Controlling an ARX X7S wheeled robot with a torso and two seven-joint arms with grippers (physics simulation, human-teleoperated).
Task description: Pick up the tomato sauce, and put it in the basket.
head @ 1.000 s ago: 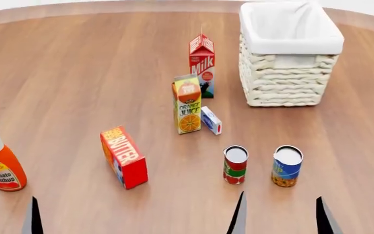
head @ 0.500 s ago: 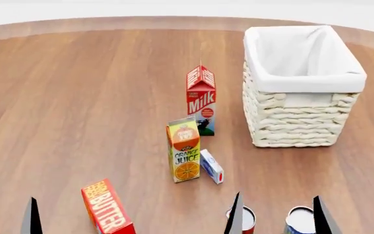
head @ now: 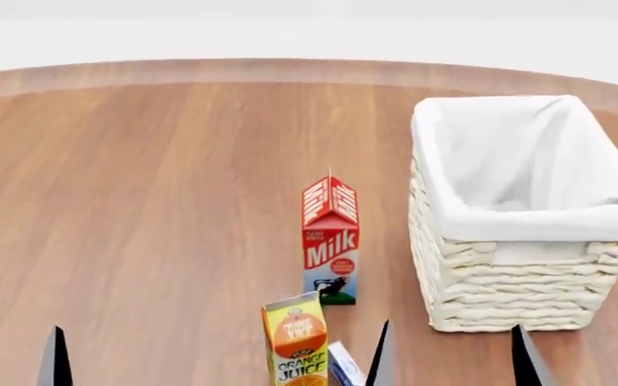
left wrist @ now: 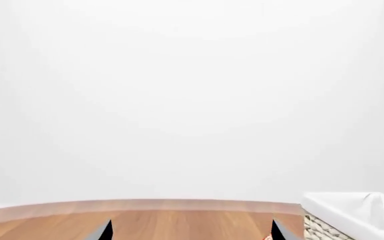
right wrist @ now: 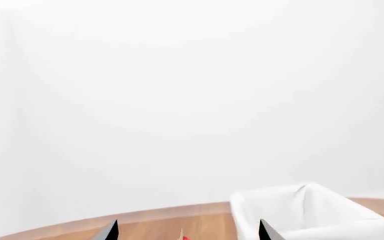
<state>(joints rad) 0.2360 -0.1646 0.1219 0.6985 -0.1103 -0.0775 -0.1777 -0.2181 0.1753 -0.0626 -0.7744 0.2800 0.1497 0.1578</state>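
The tomato sauce is out of view in every frame. The cream wicker basket (head: 513,281) with its white cloth lining stands upright at the right of the head view; its rim also shows in the left wrist view (left wrist: 352,212) and the right wrist view (right wrist: 305,210). My right gripper (head: 454,362) is open at the head view's lower edge, in front of the basket, with nothing between its fingers (right wrist: 188,232). My left gripper (left wrist: 190,232) is open too and empty; only one of its fingertips (head: 57,362) shows in the head view.
A red milk carton (head: 331,241) stands left of the basket. An orange juice carton (head: 296,350) and a small white-and-blue box (head: 344,366) are cut off at the lower edge. The round wooden table's far rim (head: 287,71) curves across the back.
The head view has tilted upward: both cans, the butter box and the ketchup bottle have slid out below, and the basket sits lower and fuller. Fingertips stay at the lower edge.
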